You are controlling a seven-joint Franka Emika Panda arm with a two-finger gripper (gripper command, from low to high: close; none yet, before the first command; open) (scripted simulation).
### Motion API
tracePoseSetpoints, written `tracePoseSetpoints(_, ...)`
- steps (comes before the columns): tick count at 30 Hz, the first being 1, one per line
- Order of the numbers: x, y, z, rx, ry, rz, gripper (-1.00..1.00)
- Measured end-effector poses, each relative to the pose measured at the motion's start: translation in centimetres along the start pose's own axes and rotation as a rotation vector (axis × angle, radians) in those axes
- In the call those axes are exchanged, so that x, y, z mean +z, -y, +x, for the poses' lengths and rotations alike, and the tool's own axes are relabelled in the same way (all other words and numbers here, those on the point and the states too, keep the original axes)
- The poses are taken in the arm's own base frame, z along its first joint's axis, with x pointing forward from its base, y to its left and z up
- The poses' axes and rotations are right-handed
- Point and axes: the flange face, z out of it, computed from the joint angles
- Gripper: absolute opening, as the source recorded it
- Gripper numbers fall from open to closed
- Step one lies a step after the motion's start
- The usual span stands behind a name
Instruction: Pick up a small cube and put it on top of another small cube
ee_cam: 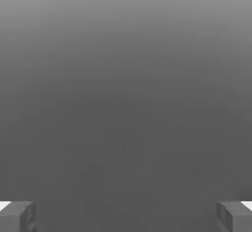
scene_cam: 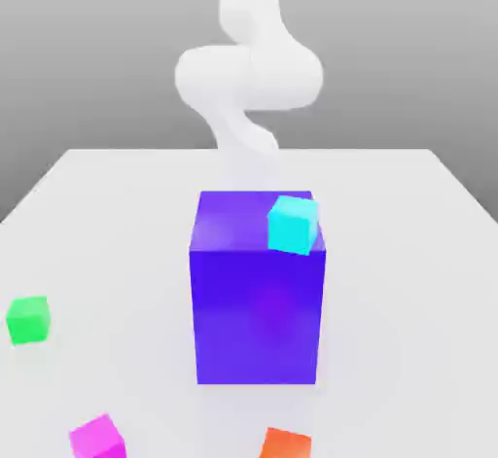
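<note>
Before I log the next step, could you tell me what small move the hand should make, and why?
Probably keep the hand open and turn it toward the bright green cube, since its fingers stand apart with no cube between them.

A large violet-blue block stands upright, taller than it is wide, its flat front marked by a soft purple patch near the middle. Beneath it and reaching out on both sides is a smooth, pale white tabletop. The table's straight far edge runs behind the block, and beyond that rises a plain grey background.
</note>
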Motion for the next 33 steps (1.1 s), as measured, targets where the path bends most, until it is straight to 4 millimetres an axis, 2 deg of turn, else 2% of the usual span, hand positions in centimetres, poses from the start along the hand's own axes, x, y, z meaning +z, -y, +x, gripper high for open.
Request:
tracePoseSetpoints(4, 7.4, -1.8, 1.6, -0.066, 0.126, -0.023, 0.00)
tracePoseSetpoints(8, 14.5, -4.1, 2.1, -0.128, 0.233, -0.046, 0.00)
tracePoseSetpoints(13, 22.9, -7.8, 1.6, -0.203, 0.348, -0.084, 0.00)
tracePoseSetpoints(18, 30.3, -12.6, 0.3, -0.281, 0.443, -0.133, 0.00)
tracePoseSetpoints(25, 38.4, -20.2, -2.3, -0.409, 0.553, -0.226, 0.00)
tracePoseSetpoints(33, 44.2, -29.4, -5.1, -0.573, 0.644, -0.354, 0.00)
